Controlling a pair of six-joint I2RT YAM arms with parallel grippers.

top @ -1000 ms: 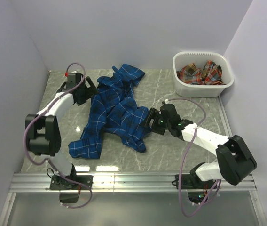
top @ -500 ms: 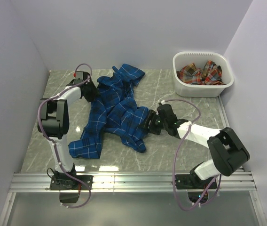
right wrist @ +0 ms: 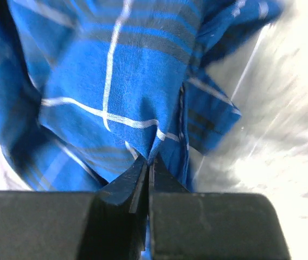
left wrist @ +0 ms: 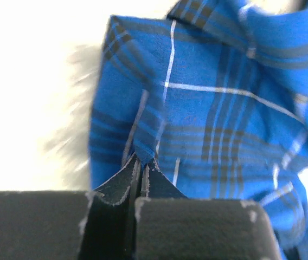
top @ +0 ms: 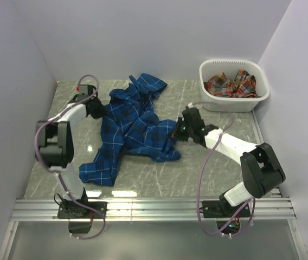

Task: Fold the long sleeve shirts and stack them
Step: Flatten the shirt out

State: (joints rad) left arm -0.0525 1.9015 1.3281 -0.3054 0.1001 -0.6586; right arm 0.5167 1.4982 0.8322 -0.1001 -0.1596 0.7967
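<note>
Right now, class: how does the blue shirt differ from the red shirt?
The blue shirt sprawls on the table; the red shirt sits bunched in the basket. The left gripper and right gripper pinch the blue shirt; neither touches the red shirt. Both are plaid.

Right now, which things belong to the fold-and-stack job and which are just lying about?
Job:
- blue plaid shirt, pinched by left gripper and right gripper
- red-orange plaid shirt, bundled in white basket

Lying about:
- the white basket itself, at the far right corner
</note>
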